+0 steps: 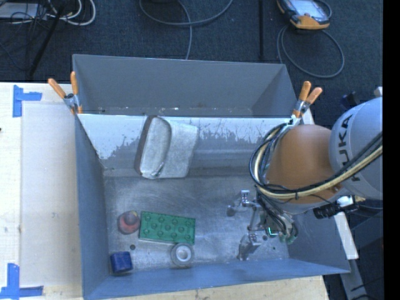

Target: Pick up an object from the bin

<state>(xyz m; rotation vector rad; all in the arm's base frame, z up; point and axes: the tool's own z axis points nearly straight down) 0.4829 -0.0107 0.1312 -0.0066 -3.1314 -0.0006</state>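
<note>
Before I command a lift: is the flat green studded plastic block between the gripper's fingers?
No, the flat green studded plastic block lies on the bin floor, well apart from the open, empty gripper.

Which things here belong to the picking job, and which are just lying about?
Job: gripper, open and empty; bin; candidates green studded plate, red round piece, blue block, silver ring, grey pad.
Lying about: cables and orange-cased device on the dark floor behind the bin.
</note>
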